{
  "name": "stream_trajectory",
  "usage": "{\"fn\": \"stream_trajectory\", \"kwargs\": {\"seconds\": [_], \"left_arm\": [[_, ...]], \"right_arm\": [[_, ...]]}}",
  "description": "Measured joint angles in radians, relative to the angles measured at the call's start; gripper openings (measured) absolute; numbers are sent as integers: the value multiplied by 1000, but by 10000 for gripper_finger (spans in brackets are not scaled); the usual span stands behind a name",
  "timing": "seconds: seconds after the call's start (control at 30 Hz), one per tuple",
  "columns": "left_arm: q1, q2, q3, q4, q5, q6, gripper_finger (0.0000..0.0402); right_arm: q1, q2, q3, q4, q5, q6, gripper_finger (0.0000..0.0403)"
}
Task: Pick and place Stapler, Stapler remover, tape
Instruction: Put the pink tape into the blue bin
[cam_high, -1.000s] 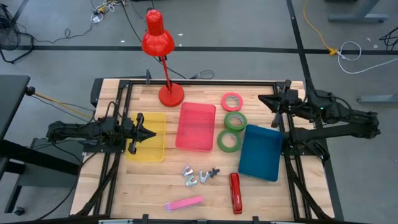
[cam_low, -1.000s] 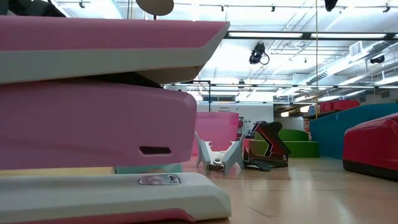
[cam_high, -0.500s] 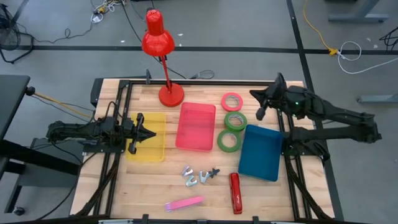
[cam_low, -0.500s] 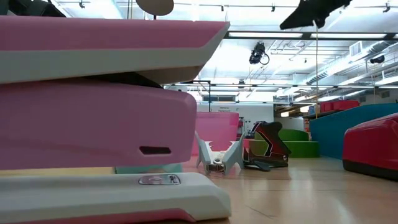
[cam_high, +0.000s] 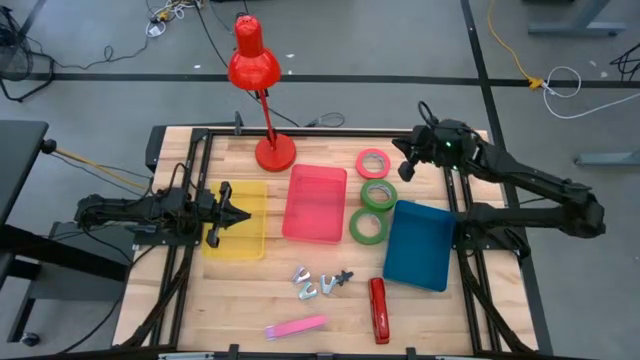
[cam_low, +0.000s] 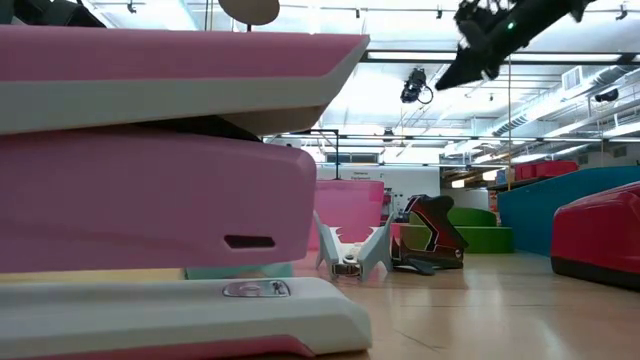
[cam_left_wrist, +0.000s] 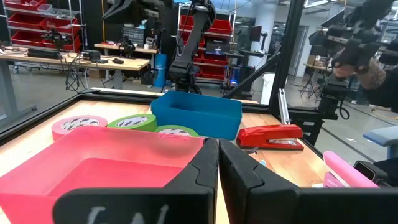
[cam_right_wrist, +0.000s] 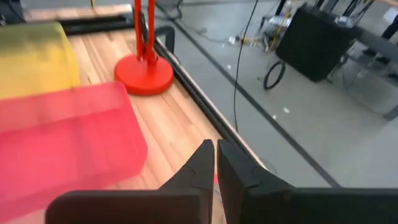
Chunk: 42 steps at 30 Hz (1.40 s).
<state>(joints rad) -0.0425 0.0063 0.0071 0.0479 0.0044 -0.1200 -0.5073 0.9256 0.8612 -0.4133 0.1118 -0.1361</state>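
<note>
Three tape rolls lie flat on the table right of centre: a pinkish-red one (cam_high: 373, 162) and two green ones (cam_high: 379, 194) (cam_high: 367, 225). A red stapler (cam_high: 378, 310) and a pink stapler (cam_high: 296, 327) lie near the front edge. Silver staple removers (cam_high: 308, 284) and a black one (cam_high: 343, 276) lie behind them. My right gripper (cam_high: 404, 168) is shut and empty, raised in the air just right of the pinkish-red roll; it also shows in the low view (cam_low: 462, 62). My left gripper (cam_high: 240, 215) is shut and empty over the yellow tray (cam_high: 237, 235).
A pink-red tray (cam_high: 316, 203) stands mid-table and a blue tray (cam_high: 420, 243) to its right. A red desk lamp stands with its base (cam_high: 275, 153) at the far edge. The black frame rails (cam_high: 330, 131) run around the table.
My right gripper has sunk and swung from the table's right side toward the far left, coming beside the pinkish-red tape roll, and has tipped downward. Its fingers stay shut. Nothing on the table has moved.
</note>
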Motion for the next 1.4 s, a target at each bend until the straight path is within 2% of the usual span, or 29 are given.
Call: {"fn": "stream_trajectory", "kwargs": {"seconds": [0.37,0.7,0.87,1.07,1.4], "left_arm": [[0,0,0,0,0,0,18],[0,0,0,0,0,0,18],[0,0,0,0,0,0,18],[0,0,0,0,0,0,18],[0,0,0,0,0,0,18]], "right_arm": [[-148,158,0,25,-128,-110,21],[-189,272,0,91,-132,-162,37],[-194,326,0,91,-131,-196,71],[-194,372,0,91,-131,-221,133],[-194,400,15,90,-128,-151,224]]}}
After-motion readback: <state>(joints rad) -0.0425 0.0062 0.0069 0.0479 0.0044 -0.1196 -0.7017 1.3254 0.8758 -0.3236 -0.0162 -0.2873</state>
